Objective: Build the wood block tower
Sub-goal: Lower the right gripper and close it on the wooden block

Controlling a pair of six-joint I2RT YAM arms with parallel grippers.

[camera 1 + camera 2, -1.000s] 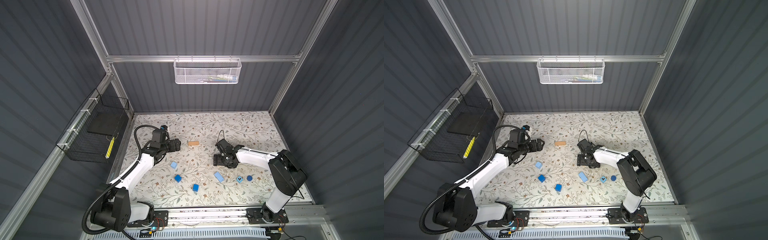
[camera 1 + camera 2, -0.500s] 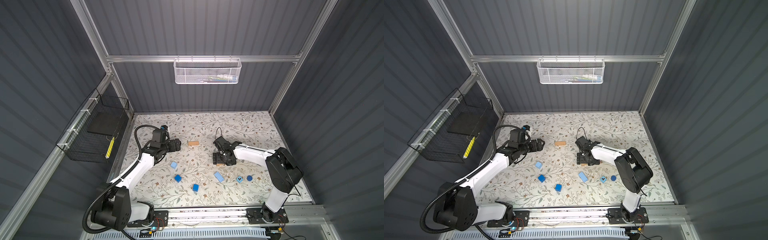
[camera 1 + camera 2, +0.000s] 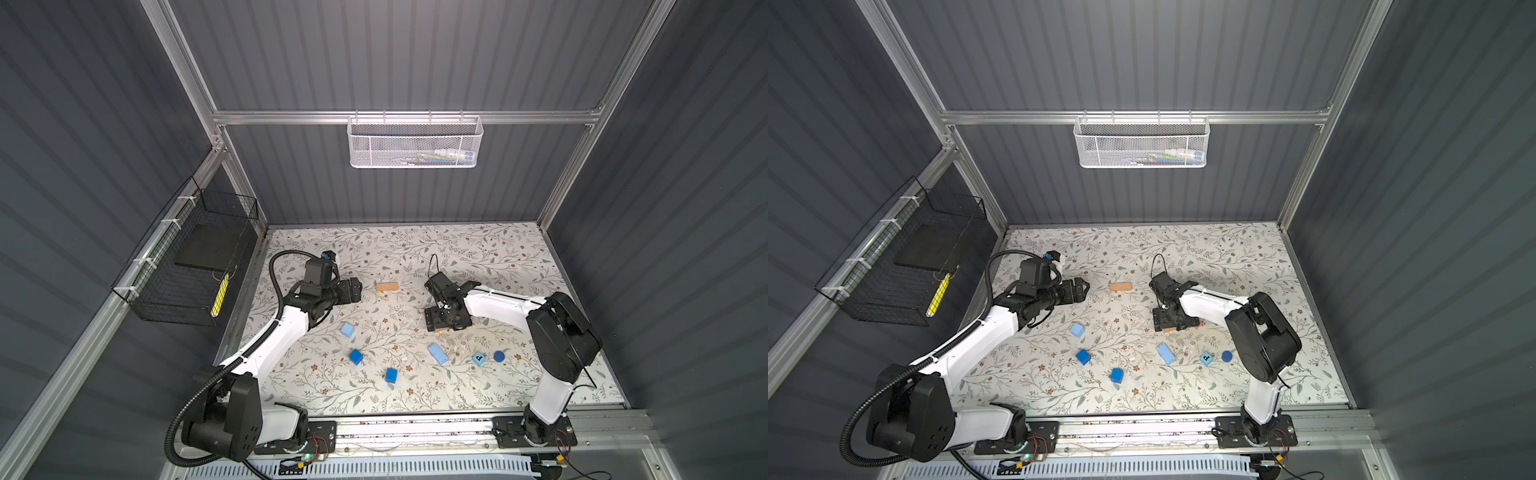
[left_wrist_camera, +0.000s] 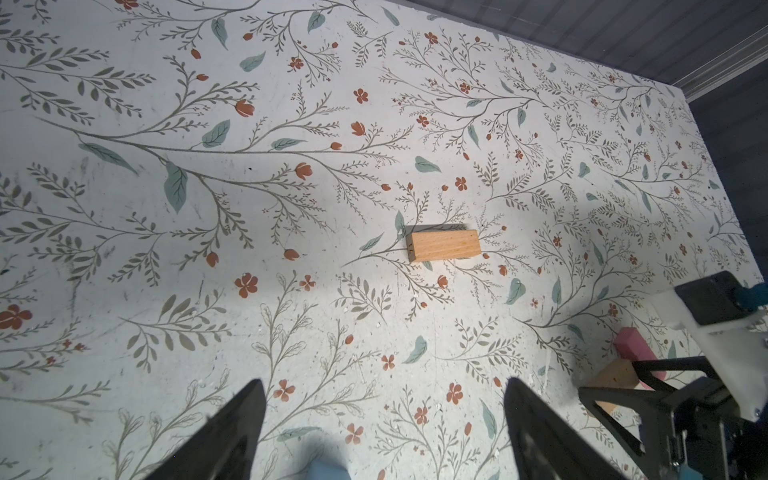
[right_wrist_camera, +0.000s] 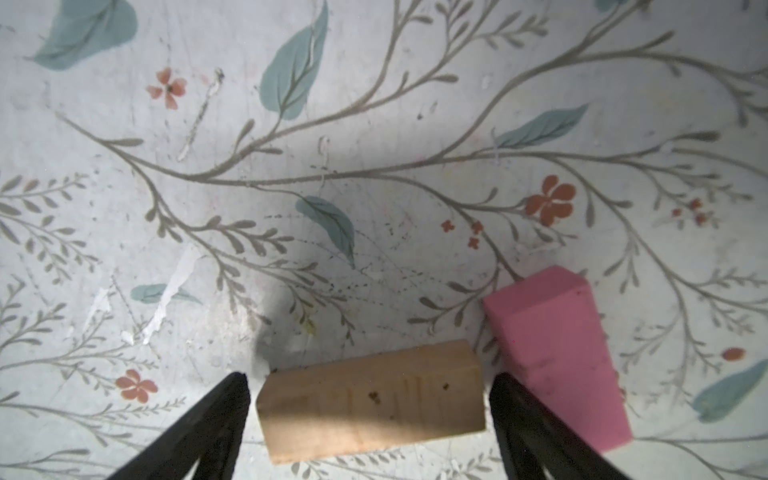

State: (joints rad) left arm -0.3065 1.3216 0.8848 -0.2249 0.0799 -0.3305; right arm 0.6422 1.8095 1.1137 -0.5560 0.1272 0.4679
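My right gripper [image 5: 369,379] is open, one jaw at each end of a tan bar [image 5: 372,399] lying flat, with narrow gaps on both sides. A pink bar [image 5: 557,353] lies just outside one finger. In both top views the right gripper [image 3: 440,321] [image 3: 1167,323] sits low over that bar. My left gripper [image 4: 384,399] [image 3: 355,289] is open and empty, pointing at a second tan bar [image 4: 443,245] [image 3: 387,286] a short way ahead of it. No blocks are stacked.
Loose on the floral mat nearer the front: a light blue cube [image 3: 347,330], two dark blue cubes [image 3: 355,356] [image 3: 390,375], a light blue bar [image 3: 437,353], a lettered light blue cube [image 3: 479,358] and a dark blue cylinder [image 3: 499,355]. A black wire basket [image 3: 187,274] hangs on the left wall.
My right gripper has shifted slightly left and settled around the tan bar, its jaws narrowing a little. The left arm has stayed still.
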